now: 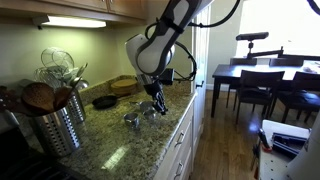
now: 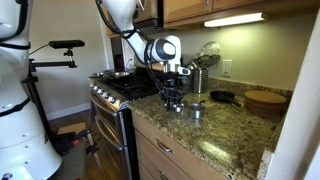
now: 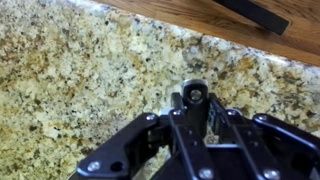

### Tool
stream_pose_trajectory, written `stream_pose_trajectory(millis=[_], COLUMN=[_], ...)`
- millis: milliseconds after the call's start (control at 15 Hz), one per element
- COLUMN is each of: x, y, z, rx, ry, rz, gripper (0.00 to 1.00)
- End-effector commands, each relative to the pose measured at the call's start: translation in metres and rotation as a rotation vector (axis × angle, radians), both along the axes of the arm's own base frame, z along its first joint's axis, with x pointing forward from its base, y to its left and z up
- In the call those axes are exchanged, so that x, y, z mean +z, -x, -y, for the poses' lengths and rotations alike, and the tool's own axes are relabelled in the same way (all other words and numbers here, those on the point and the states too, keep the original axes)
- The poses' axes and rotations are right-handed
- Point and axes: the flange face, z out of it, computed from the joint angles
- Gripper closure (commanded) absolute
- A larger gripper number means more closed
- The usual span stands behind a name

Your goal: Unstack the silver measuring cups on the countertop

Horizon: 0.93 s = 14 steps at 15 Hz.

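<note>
The tool (image 3: pixel 196 103) is positioned low over the tabletop (image 3: pixel 80 70), near its front edge. Its jaws are drawn narrow around a small cup, seen as a round rim with a bright centre and judged to be one of the silver measuring cups. The narrow setting is explained by the part gripped: only a narrow width is gripped, so little opening is required. The low, downward-pointing posture is judged to suit lifting or setting down such a cup. The jaw closure is shown in the wrist view alone; in both exterior views the fingers are too small and dark for their spacing to be read. Conversely, the other silver measuring cups are absent from the wrist view. In an exterior view they are seen as a shiny cluster (image 2: pixel 194 110) on the tabletop just beside the tool (image 2: pixel 173 97). The surroundings are also given only by the exterior views: the utensil canister (image 1: pixel 55 125) and the black pan (image 2: pixel 222 97) are well apart from the work area. Whether the gripped cup touches the tabletop cannot be told.
</note>
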Motion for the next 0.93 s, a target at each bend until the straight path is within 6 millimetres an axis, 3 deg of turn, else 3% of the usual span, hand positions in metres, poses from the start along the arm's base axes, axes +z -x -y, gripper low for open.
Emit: stream_pose_trajectory(millis=[0,400,733,800,867], x=[0.0,-0.007,-0.015,-0.015,-0.015], y=[0.003,0.002,0.003,0.003,0.003], z=[0.001,-0.002,-0.002,-0.002,-0.002], rx=[-0.026,-0.022,-0.022,-0.022,-0.023], ry=[-0.009,-0.01,-0.009,-0.009,-0.008], rz=[0.006,-0.009,-0.025,-0.026,-0.027], gripper=[0.83,0.86,0.83,0.74,0.48])
